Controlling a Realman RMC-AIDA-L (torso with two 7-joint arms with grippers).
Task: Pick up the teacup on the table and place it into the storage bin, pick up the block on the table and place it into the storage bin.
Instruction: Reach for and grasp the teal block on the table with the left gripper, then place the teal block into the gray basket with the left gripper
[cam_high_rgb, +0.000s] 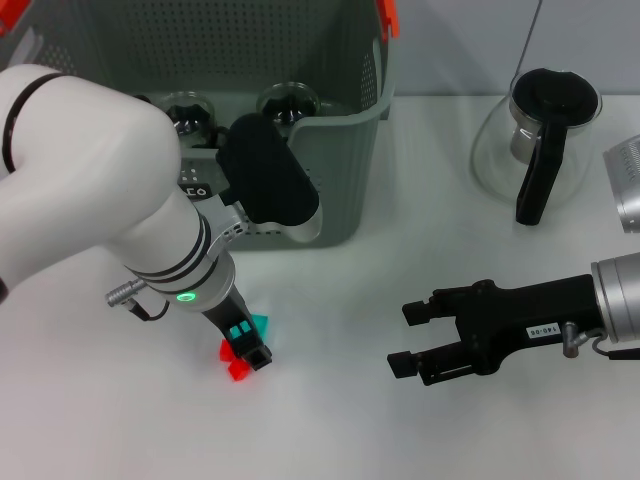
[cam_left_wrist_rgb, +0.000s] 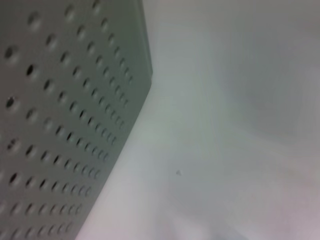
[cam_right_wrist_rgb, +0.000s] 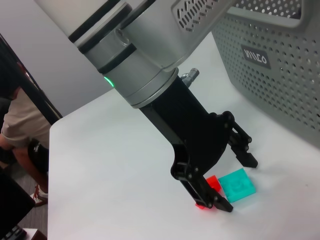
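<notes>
A teal block (cam_high_rgb: 263, 323) and two red blocks (cam_high_rgb: 236, 361) lie together on the white table in front of the storage bin (cam_high_rgb: 330, 190). My left gripper (cam_high_rgb: 250, 342) points down over them, open. In the right wrist view its fingers (cam_right_wrist_rgb: 246, 154) straddle the teal block (cam_right_wrist_rgb: 238, 184), and the red blocks sit under the nearer finger. Two glass teacups (cam_high_rgb: 290, 100) stand inside the bin. My right gripper (cam_high_rgb: 405, 338) hovers open and empty over the table to the right of the blocks. The left wrist view shows only the bin wall (cam_left_wrist_rgb: 50, 125) and table.
A glass teapot with a black lid and handle (cam_high_rgb: 540, 130) stands at the back right. A metal perforated object (cam_high_rgb: 625, 185) sits at the right edge. The bin's label (cam_right_wrist_rgb: 256, 57) faces the blocks. A person sits beyond the table's edge (cam_right_wrist_rgb: 20, 125).
</notes>
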